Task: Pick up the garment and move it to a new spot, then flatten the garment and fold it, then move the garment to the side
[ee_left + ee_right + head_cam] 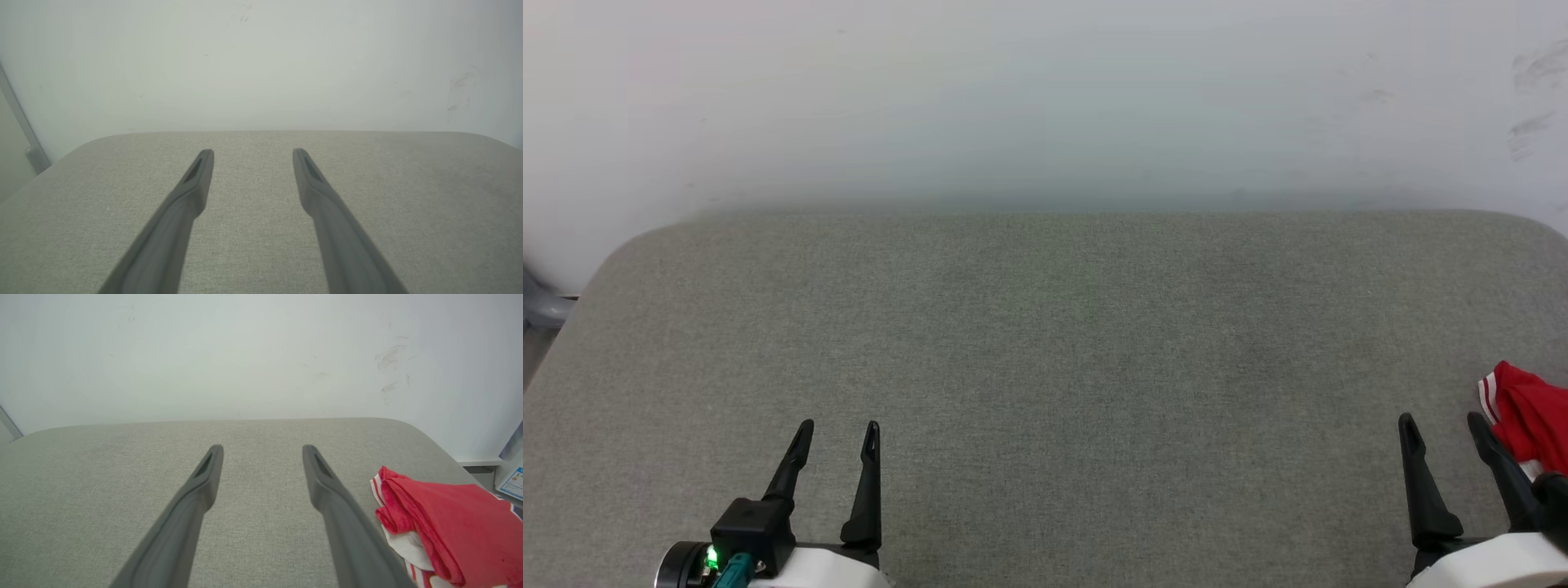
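A bright red soft-fabric T-shirt (1534, 412) with white, red-striped sleeve trim lies bunched at the right edge of the grey fabric-covered table (1045, 343). My right gripper (1439, 420) hovers just left of it with its two dark fingers spread wide and empty. I cannot tell whether the nearer finger touches the cloth. My left gripper (839, 426) is well apart from the shirt, also spread and holding nothing.
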You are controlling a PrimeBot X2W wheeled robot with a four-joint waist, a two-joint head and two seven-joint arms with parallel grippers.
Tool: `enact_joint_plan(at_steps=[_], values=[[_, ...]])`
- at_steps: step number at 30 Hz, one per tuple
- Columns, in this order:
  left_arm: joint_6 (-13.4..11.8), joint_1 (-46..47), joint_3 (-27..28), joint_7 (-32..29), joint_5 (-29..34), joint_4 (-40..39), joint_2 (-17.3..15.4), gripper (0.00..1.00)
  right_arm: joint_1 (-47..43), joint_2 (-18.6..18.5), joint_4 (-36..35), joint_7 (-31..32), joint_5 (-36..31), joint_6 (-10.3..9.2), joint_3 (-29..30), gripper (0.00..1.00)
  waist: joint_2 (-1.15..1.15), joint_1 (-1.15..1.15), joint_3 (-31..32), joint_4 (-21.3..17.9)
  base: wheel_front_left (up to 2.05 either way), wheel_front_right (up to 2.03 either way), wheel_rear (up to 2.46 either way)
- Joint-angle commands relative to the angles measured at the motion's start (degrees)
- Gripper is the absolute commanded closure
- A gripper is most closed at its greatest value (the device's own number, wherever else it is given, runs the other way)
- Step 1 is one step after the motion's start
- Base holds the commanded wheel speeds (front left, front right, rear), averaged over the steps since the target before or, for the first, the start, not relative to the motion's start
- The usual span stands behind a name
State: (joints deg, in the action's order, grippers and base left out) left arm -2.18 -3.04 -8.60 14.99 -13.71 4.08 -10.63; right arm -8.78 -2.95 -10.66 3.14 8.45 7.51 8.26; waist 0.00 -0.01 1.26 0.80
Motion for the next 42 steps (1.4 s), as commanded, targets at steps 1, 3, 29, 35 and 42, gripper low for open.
enact_joint_plan(at_steps=[1, 3, 29, 35, 42], values=[[0.21, -0.53, 0.39, 0.25, 0.16, 0.25, 0.14, 0.0, -1.15, 0.11, -1.0, 0.33, 0.16, -0.05, -0.07, 0.0, 0.0, 0.01, 0.17, -0.11, 0.0, 0.0, 0.0], [0.44, -0.61, 0.53, 0.25, 0.22, 0.53, 0.34, 0.0, -1.64, 0.11, -1.71, 0.79, 0.25, -0.05, -0.17, 0.0, 0.0, 0.01, 0.28, -0.26, 0.0, 0.0, 0.0], [2.51, 1.1, 2.77, -2.93, -9.35, 3.73, 2.39, 1.0, 0.58, 0.03, 2.7, 1.74, 10.91, 0.0, -0.61, 1.0, 0.0, 0.01, 0.55, -0.39, 0.0, 0.0, 0.0], [3.13, 1.82, 3.81, -4.5, -15.27, 4.2, 2.85, 1.0, 1.83, 0.03, 4.51, 1.86, 17.15, 0.0, -0.72, 1.0, 0.0, 0.01, 0.45, -0.41, 0.0, 0.0, 0.0], [3.8, 2.61, 4.95, -6.21, -21.71, 4.74, 3.32, 1.0, 3.2, 0.03, 6.51, 2.02, 23.93, -0.01, -0.82, 1.0, 0.0, 0.01, 0.33, -0.44, 0.0, 0.0, 0.0]])
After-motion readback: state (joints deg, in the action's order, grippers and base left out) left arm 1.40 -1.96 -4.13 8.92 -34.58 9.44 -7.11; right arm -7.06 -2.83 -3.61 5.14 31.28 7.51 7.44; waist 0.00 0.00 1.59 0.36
